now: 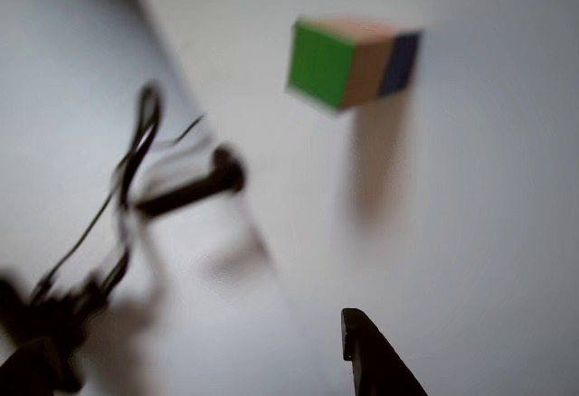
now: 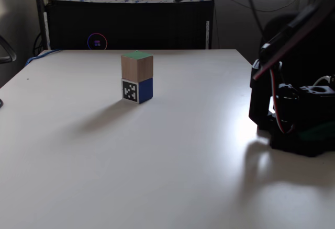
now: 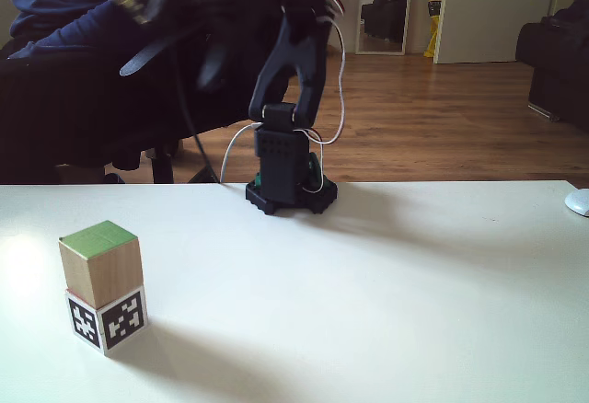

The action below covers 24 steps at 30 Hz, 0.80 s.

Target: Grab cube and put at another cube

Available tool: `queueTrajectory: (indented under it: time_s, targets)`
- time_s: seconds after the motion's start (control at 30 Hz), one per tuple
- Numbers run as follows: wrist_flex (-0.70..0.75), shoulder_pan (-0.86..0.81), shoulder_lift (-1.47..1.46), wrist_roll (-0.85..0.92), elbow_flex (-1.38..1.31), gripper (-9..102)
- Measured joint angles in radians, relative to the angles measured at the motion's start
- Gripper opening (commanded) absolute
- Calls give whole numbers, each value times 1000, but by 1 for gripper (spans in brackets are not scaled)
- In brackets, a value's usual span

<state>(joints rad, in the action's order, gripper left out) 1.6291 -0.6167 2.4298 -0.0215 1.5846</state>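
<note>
The cube [image 2: 137, 67], wood with a green top face, sits stacked on another cube [image 2: 138, 90], which shows a dark blue face and a black-and-white marker face. Both fixed views show the stack [image 3: 101, 260] left of the table's middle. In the other view the cube [image 1: 321, 63] and the blue face of another cube [image 1: 399, 61] appear blurred at the top. My gripper [image 3: 152, 12] is raised high above the table, blurred, well away from the stack and holding nothing. One dark fingertip [image 1: 360, 342] shows at the bottom of the other view.
The arm's black base [image 3: 289, 191] stands on the white table [image 3: 386, 283], seen also at the right in a fixed view [image 2: 296, 129]. A person in dark blue [image 3: 55, 53] sits behind the table. A white mouse [image 3: 578, 202] lies at the right edge. Dark cables [image 1: 127, 179] hang off the table's side.
</note>
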Motion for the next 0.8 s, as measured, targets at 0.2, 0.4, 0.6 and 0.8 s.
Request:
queueTrajectory:
  time_s: [0.2,0.4,0.6,0.8]
  targets:
    - [-135,166,529,-21,344,29]
    - [-193,219,779,11,624,3]
    - [-275,221,847,29,890,0]
    - [-380,258,851,61,1146,0]
